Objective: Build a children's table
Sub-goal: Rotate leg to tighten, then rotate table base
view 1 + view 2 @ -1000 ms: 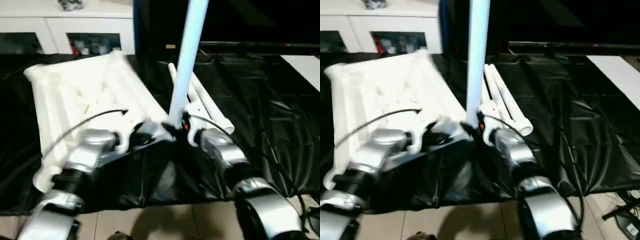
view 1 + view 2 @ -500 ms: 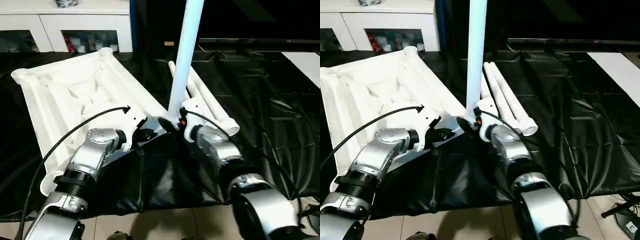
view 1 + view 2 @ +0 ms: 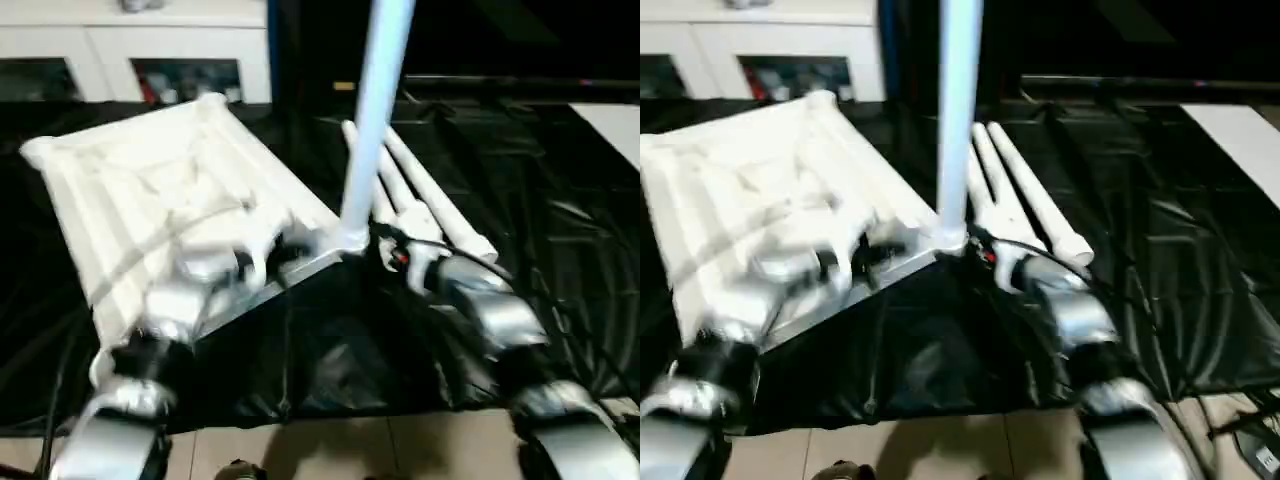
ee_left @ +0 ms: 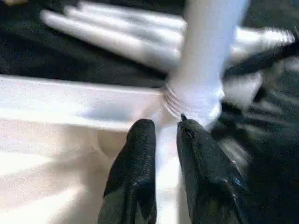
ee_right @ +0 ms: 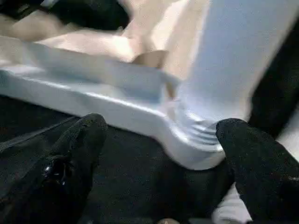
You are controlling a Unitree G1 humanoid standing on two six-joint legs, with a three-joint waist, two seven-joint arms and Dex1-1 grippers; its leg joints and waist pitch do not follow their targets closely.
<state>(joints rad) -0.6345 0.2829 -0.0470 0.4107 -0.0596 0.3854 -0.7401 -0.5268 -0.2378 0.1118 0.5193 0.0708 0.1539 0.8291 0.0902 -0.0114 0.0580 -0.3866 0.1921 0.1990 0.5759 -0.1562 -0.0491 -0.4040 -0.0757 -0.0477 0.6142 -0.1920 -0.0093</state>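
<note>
1 long white tubular leg (image 3: pixel 378 110) stands upright in the white ribbed plastic tabletop's (image 3: pixel 150 190) corner socket. The right gripper (image 5: pixel 159 154) is spread wide apart just to the right of its base; the left gripper (image 4: pixel 163 135) is parted narrowly beside it.

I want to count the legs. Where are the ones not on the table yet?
The loose legs lie together on the black sheet, on the robot's right of the tabletop, just behind the upright leg standing in its near corner.
</note>
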